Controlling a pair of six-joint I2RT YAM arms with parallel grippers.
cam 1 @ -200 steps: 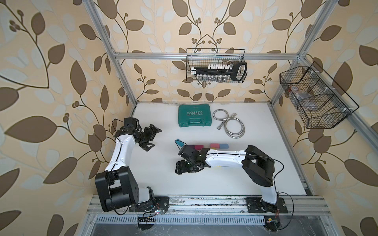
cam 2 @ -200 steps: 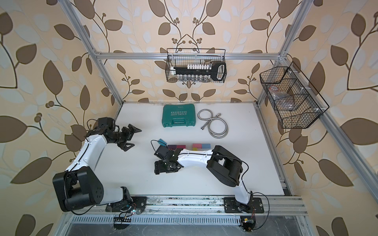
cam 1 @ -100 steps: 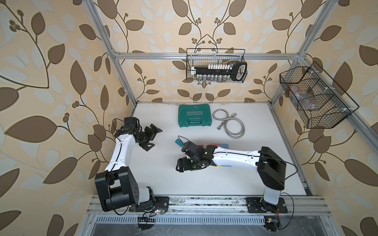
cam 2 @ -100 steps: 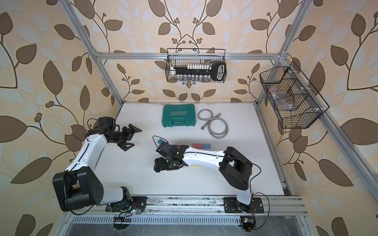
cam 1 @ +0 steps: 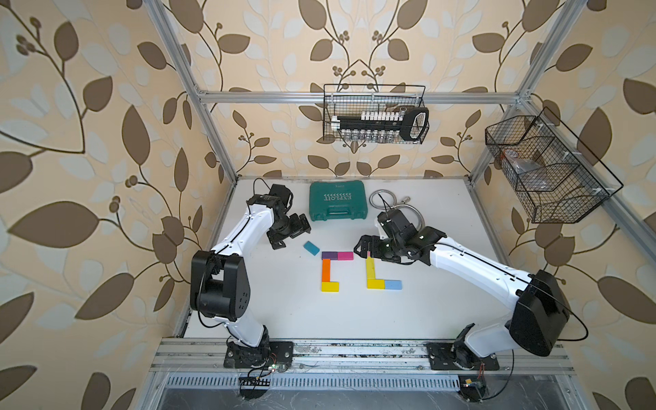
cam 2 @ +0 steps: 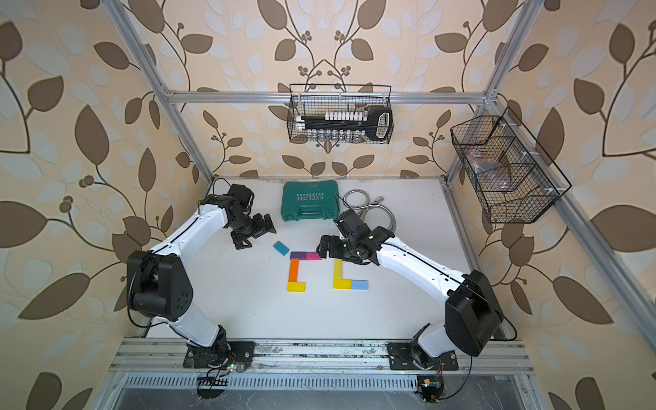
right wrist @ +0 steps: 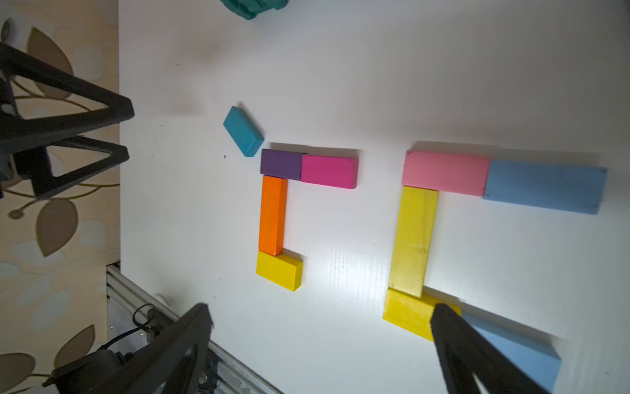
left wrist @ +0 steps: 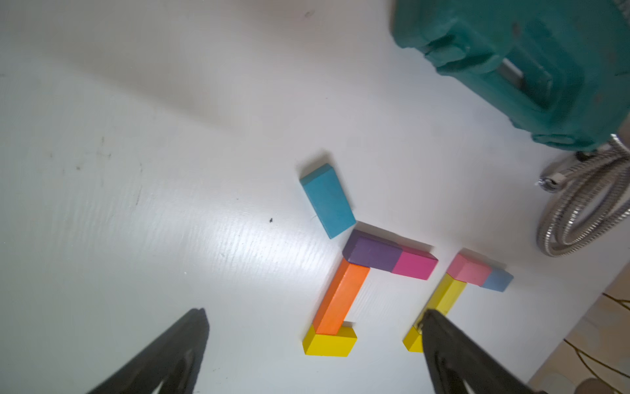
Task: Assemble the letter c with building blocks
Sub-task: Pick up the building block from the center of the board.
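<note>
In both top views the right gripper [cam 1: 366,248] covers the pink block [right wrist: 445,172] and the upper light-blue block [right wrist: 545,186]. Both wrist views show them, touching end to end, the pink one against the end of the long yellow block [right wrist: 414,238]. In the right gripper's view one black finger [right wrist: 453,337] cuts across the short yellow block [right wrist: 407,315] and the lower light-blue block [right wrist: 531,361]. Its jaws stand wide, holding nothing. The left gripper [cam 1: 291,236], also spread wide and empty, hangs just beside the loose teal block [cam 1: 311,248], which nearly touches the purple block [cam 1: 329,255]. The green case [cam 1: 336,205] and metal hose [left wrist: 559,218] lie behind both grippers, and bare table [cam 1: 355,319] opens from the blocks toward the arm bases.
</note>
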